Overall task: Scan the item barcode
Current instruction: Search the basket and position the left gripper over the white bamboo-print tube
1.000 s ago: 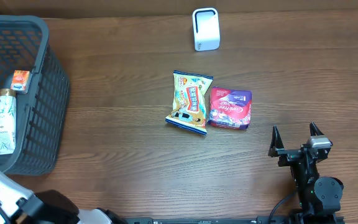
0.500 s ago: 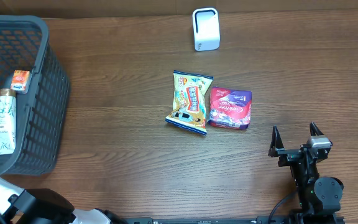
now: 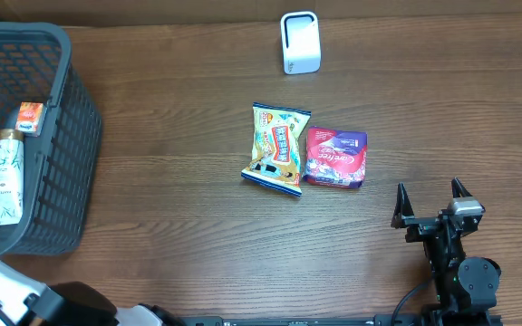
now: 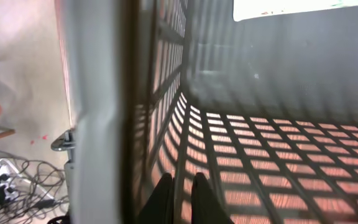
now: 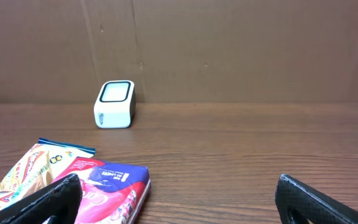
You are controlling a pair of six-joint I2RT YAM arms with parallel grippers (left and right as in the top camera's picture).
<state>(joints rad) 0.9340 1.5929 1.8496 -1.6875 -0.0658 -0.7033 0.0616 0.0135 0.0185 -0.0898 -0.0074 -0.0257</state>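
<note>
Left fingers (image 4: 201, 198): shut, empty, inside the basket (image 3: 78, 136) at left. Right fingers (image 3: 399, 206): spread wide, empty, near right. Snack packet (image 3: 278, 148) and pink pack (image 3: 335, 157) lay mid-surface (image 3: 170, 208); scanner (image 3: 300, 42) stood far behind. Risk: shut fingers could snag the basket mesh.

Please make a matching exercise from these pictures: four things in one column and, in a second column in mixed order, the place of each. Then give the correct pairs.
Things
1. white scanner
2. yellow snack bag
3. pink packet
4. small orange box

Places
A. inside the grey basket at the left
B. middle of the table, the right one of a pair lying side by side
C. alone near the far edge of the table
D. middle of the table, the left one of the pair

Pairs: 1-C, 2-D, 3-B, 4-A
</note>
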